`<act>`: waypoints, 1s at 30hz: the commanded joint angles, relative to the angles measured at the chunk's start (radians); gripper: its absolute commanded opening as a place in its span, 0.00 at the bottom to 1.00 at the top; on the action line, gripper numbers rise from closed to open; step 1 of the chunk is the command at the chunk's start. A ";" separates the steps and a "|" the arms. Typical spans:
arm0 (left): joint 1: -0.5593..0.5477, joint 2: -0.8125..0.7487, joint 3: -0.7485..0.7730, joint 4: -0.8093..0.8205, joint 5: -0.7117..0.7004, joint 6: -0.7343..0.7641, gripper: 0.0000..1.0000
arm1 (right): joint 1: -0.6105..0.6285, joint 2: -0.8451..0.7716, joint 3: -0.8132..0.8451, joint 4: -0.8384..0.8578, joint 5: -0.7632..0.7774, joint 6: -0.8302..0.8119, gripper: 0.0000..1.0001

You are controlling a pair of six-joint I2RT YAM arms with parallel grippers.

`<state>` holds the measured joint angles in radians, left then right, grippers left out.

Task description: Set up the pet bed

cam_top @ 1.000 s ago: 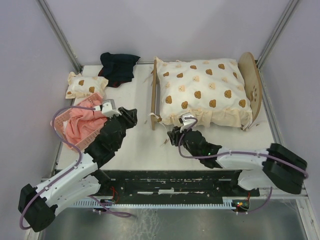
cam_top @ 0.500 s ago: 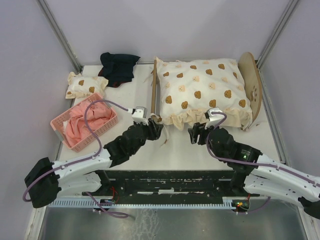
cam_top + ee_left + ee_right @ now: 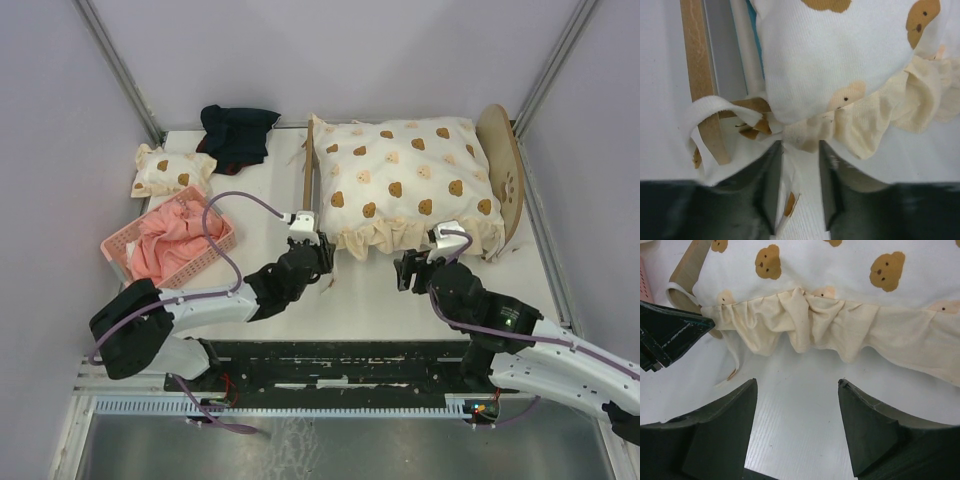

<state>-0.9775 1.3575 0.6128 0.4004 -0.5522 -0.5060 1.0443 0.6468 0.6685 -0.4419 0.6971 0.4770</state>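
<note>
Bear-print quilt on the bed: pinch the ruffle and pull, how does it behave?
Probably floppy: the quilt has a ruffle hanging in loose folds, so a pinched edge should drape, not lift it whole. It looks puffy, so likely light for its bulk. Pulling may nudge the thin bed frame too.

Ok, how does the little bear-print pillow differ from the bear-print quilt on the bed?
The pillow is much smaller than the quilt. The pillow lies on the table beside the pink basket; the quilt covers the pet bed. Both are cream with brown bears.
</note>
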 commanded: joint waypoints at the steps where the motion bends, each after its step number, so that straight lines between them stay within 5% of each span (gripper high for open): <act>1: -0.003 0.015 0.041 0.090 -0.050 0.068 0.33 | 0.000 -0.003 -0.014 0.003 0.049 0.008 0.74; 4: -0.005 -0.028 0.050 0.039 -0.028 0.063 0.04 | -0.001 0.005 -0.024 0.016 0.054 0.007 0.73; 15: 0.002 -0.187 0.122 -0.288 0.063 0.080 0.03 | -0.001 0.074 -0.044 0.081 0.057 -0.002 0.66; 21: 0.002 -0.158 0.058 -0.137 0.075 0.116 0.37 | -0.001 0.112 -0.036 0.108 0.021 0.019 0.67; 30: 0.002 -0.003 0.045 0.043 0.025 0.102 0.43 | -0.002 0.092 -0.055 0.118 0.014 0.043 0.67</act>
<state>-0.9771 1.3067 0.6567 0.3019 -0.4923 -0.4290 1.0443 0.7582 0.6228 -0.3656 0.7124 0.5007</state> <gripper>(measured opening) 0.429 0.667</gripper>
